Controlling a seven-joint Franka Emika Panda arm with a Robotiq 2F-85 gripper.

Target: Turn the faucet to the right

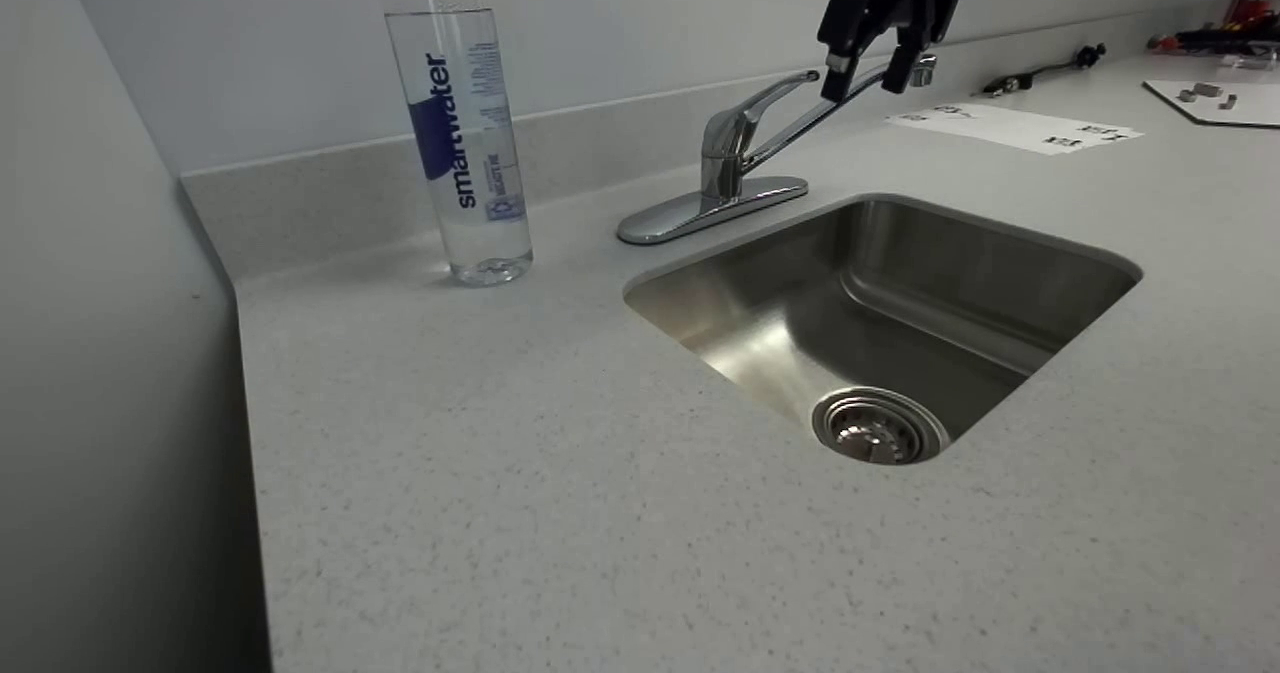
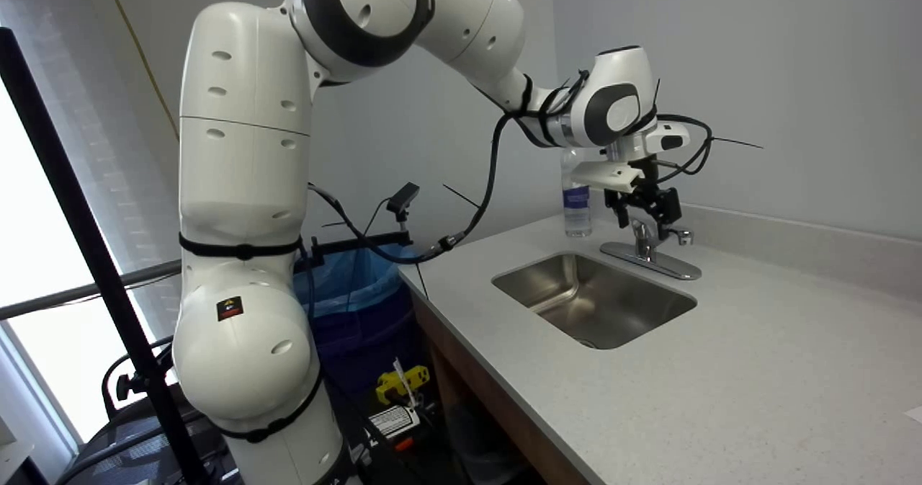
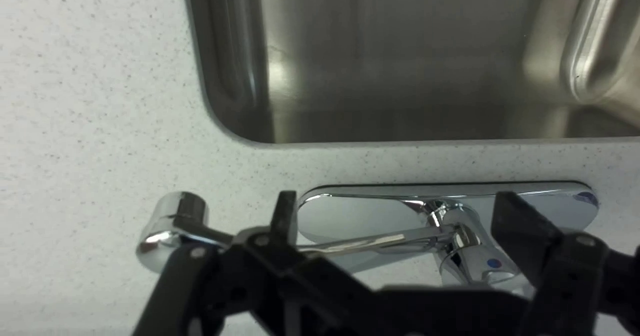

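Note:
The chrome faucet [image 1: 722, 148] stands behind the sink on its oval base plate. It shows in both exterior views, also here [image 2: 643, 248], and in the wrist view [image 3: 465, 241]. Its spout runs along the back wall, turned away from the basin; in the wrist view it points left. My gripper [image 1: 868, 81] is open and empty, above the faucet near the lever and spout. It also shows here [image 2: 643, 227]. In the wrist view the fingers [image 3: 395, 196] are spread wide, one over the spout, one beside the faucet body. The lever is partly hidden by the gripper there. Contact cannot be told.
A steel sink [image 1: 960, 283] is set into the counter in front of the faucet. A tall water bottle [image 1: 470, 153] stands beside the faucet, near the wall. White papers [image 1: 1010, 128] and a black cable [image 1: 1045, 71] lie farther along the counter. A low backsplash [image 2: 792, 243] runs behind.

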